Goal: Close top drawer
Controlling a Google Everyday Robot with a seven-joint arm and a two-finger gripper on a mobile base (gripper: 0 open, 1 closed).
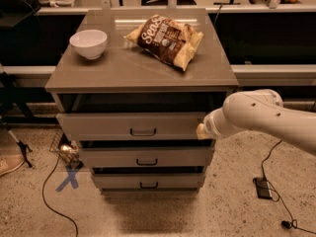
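Observation:
The top drawer is a wide grey-beige drawer with a small dark loop handle. It stands partly out from the cabinet, with a dark gap above its front panel. My gripper is at the end of the white arm, pressed against the right end of the drawer's front panel. Its fingers are visible just past the wrist.
Two lower drawers sit under the top one. On the tabletop stand a white bowl and a chip bag. Cables lie on the floor at right; a blue X marks the floor at left.

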